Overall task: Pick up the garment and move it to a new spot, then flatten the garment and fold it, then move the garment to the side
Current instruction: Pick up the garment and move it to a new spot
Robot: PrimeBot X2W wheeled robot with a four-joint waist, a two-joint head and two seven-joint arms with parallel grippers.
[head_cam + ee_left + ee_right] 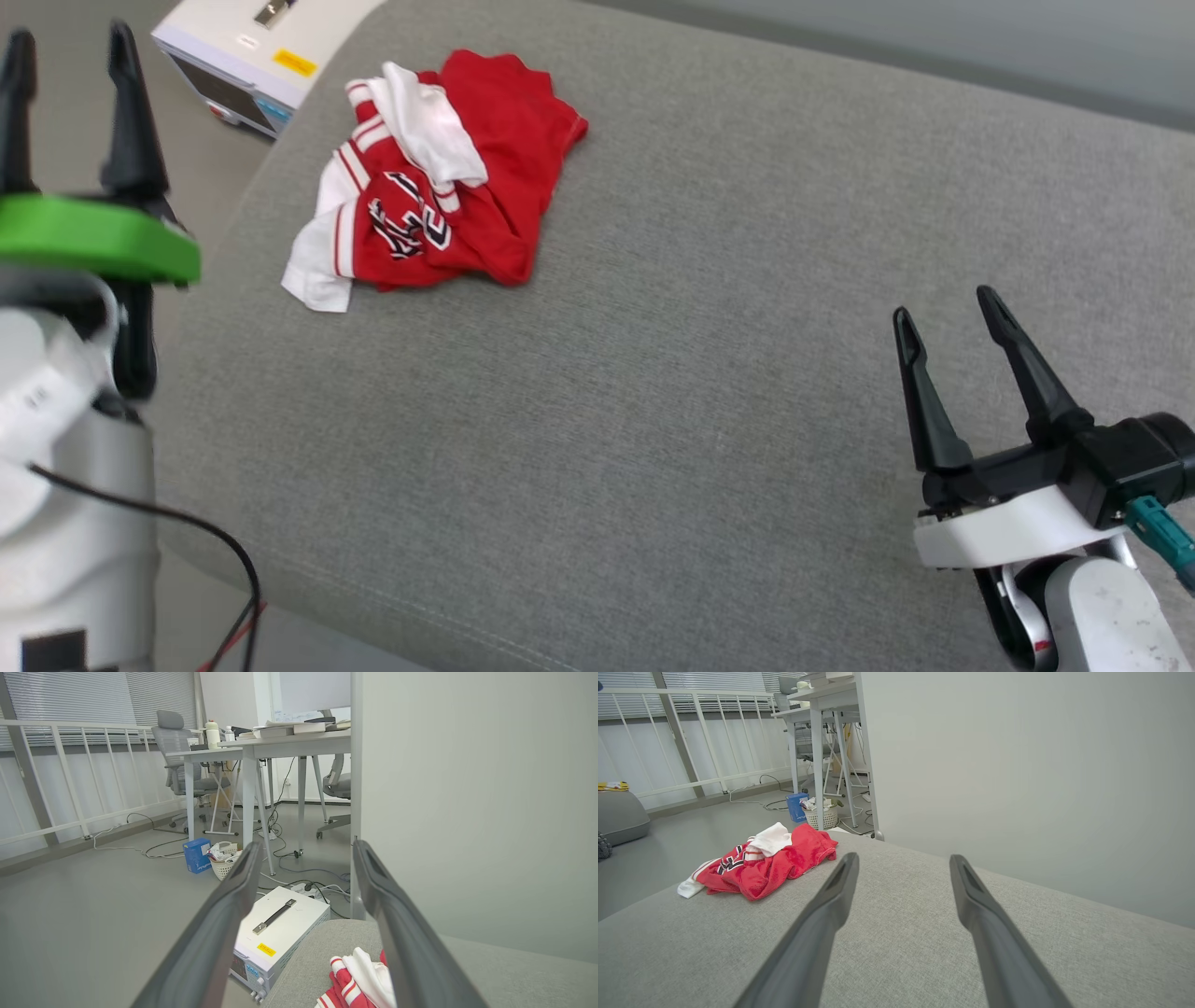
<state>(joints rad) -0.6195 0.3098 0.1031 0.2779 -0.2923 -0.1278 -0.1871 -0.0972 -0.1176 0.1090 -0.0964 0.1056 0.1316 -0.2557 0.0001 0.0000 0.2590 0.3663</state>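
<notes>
left gripper (70,42): jaws spread wide, empty; held off the cushion's left edge, fingers pointing up the head view
white metal box with handle and yellow label (247,47): on the floor by the far-left corner
red jersey T-shirt with white sleeves (485,177): crumpled on the far-left part of the grey fabric cushion (653,373), touching neither gripper
right gripper (945,308): jaws spread wide, empty; over the near-right cushion, well apart from the shirt

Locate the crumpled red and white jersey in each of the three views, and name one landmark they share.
Head view: jersey upper left of centre, crumpled.
Left wrist view: jersey at the bottom edge, right of centre, partly cut off.
Right wrist view: jersey left of centre, mid height.
Shared landmark: the grey cushion under it.
</notes>
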